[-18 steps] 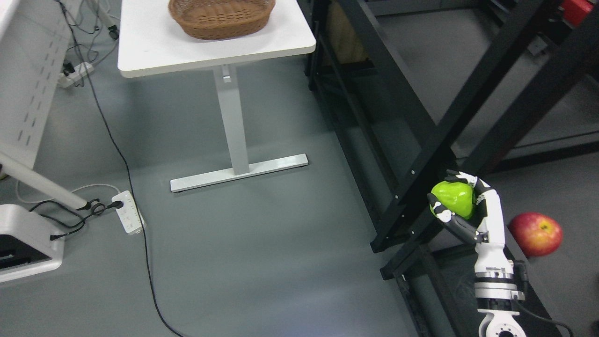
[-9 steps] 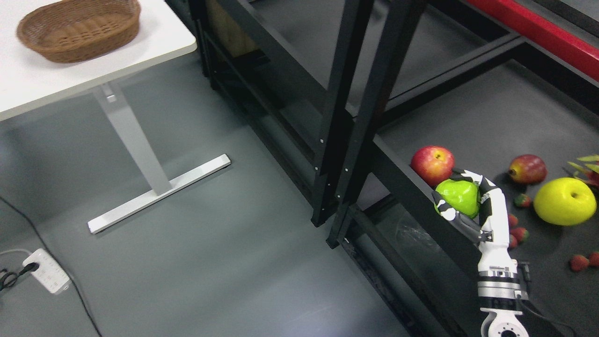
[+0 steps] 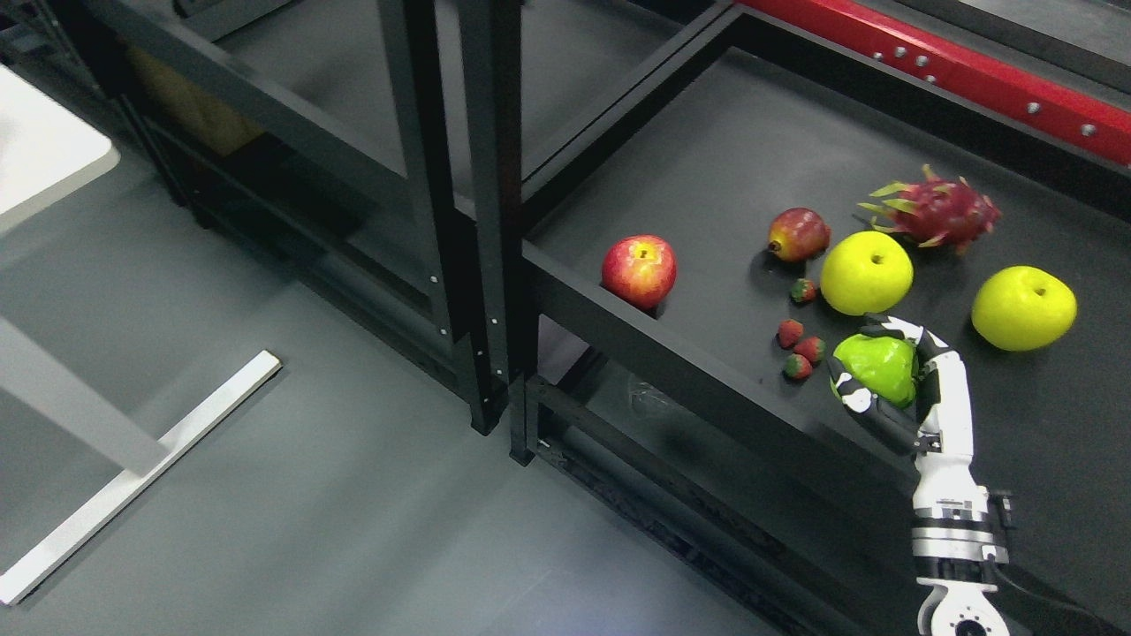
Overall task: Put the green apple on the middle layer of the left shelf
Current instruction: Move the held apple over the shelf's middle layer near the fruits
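Since the earlier frame the camera has swung right, so the shelf (image 3: 671,353) now fills the right of the picture. Left to right on it are seen a red apple (image 3: 639,270), strawberries (image 3: 798,350) and two yellow apples (image 3: 866,272). At lower right, the green apple (image 3: 875,369) is clasped by the right hand (image 3: 888,375), its fingers curled around it.

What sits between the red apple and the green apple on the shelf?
Head view: four strawberries lie between the red apple and the green apple held in the right hand; otherwise bare shelf.
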{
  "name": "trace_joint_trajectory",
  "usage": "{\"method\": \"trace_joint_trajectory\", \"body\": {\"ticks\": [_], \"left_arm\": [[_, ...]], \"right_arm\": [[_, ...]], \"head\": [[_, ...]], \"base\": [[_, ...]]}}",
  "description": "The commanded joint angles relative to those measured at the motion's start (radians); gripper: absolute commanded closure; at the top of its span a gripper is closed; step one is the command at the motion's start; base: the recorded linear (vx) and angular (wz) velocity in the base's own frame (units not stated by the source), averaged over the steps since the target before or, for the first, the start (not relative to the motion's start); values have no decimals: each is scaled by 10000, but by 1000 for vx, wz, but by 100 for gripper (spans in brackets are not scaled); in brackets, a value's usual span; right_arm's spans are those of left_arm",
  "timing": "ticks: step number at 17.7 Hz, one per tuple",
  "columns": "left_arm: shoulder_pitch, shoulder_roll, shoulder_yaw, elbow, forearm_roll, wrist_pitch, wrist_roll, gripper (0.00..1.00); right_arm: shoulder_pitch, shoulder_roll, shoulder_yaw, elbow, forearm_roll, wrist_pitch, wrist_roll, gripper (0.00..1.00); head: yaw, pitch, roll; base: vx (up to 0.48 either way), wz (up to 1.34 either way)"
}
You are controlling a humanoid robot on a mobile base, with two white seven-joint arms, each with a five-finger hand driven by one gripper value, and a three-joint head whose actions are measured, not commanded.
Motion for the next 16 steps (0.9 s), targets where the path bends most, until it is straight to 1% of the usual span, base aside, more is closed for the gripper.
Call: {"method": "trace_joint_trajectory", "body": {"ticks": [1, 11, 16], "left_arm": [[92, 175, 0, 0, 0, -15, 5, 0], [92, 175, 0, 0, 0, 0, 5, 0], [92, 175, 0, 0, 0, 0, 5, 0]], "right_arm": [[-15, -178, -102, -15, 5, 72, -2, 100], [-92, -178, -102, -15, 5, 72, -78, 100], [-92, -163, -102, 1, 5, 72, -78, 100]], "head": [[0, 0, 0], [0, -1, 0], [0, -4, 0]], "base": [[86, -656], [151, -617], [179, -361]]}}
